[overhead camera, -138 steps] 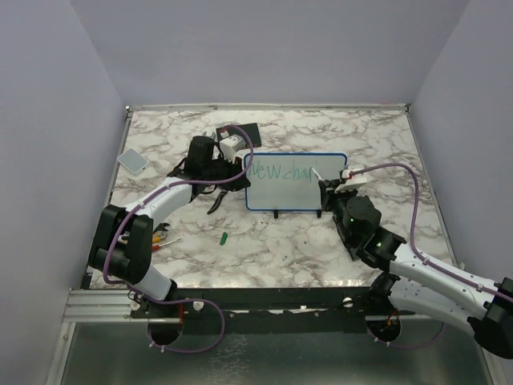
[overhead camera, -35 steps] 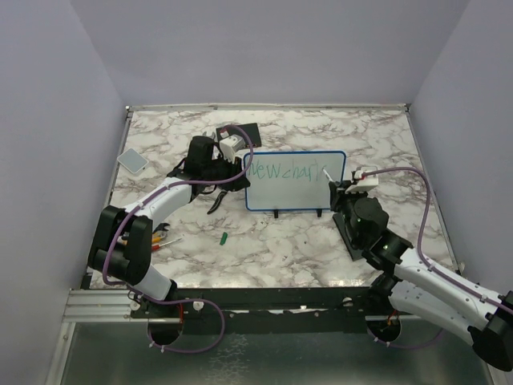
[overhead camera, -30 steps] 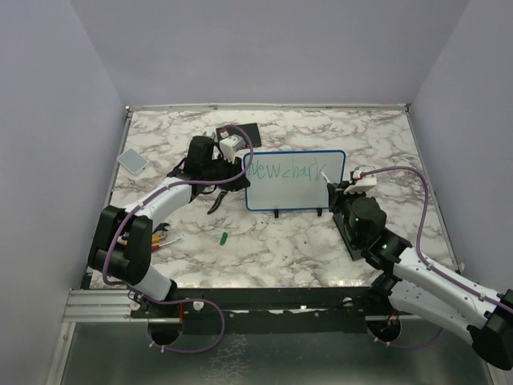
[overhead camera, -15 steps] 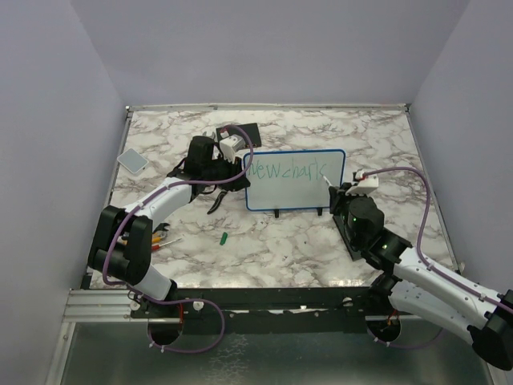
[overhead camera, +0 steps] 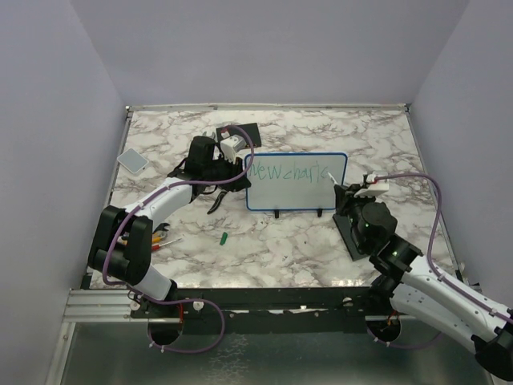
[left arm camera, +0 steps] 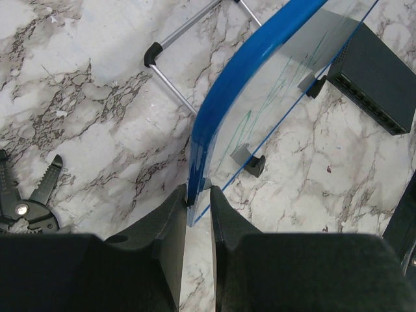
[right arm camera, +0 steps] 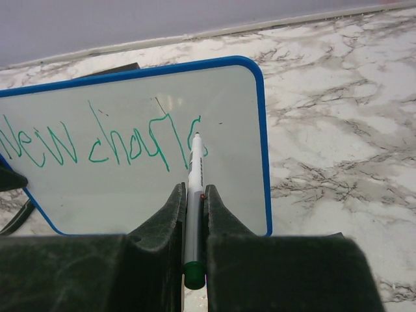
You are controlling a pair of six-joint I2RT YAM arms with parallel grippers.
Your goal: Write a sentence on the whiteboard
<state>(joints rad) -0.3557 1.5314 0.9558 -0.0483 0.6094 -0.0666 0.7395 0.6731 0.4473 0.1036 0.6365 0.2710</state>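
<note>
The whiteboard (overhead camera: 296,192) stands upright on its black feet mid-table, blue-rimmed, with one line of the green sentence (overhead camera: 288,171) on it. My left gripper (overhead camera: 239,172) is shut on the board's left rim; in the left wrist view the blue rim (left arm camera: 240,84) runs down between the jaws of the left gripper (left arm camera: 198,198). My right gripper (overhead camera: 346,195) is at the board's right end, shut on a white marker (right arm camera: 194,166) with a green end. The marker's tip rests at the last letter of the sentence (right arm camera: 97,146), near the right edge of the whiteboard (right arm camera: 130,201).
A black box with ports (overhead camera: 243,131) lies behind the left gripper, also seen as the black box (left arm camera: 374,78). Black cutters (overhead camera: 216,200) lie beside the board. A green cap (overhead camera: 225,237), small tools (overhead camera: 160,237), a grey pad (overhead camera: 132,160) and a flat black pad (overhead camera: 353,239) are on the table.
The right gripper has carried the marker rightward along the board and the green line has grown by several letters. The left gripper has kept its hold on the rim.
</note>
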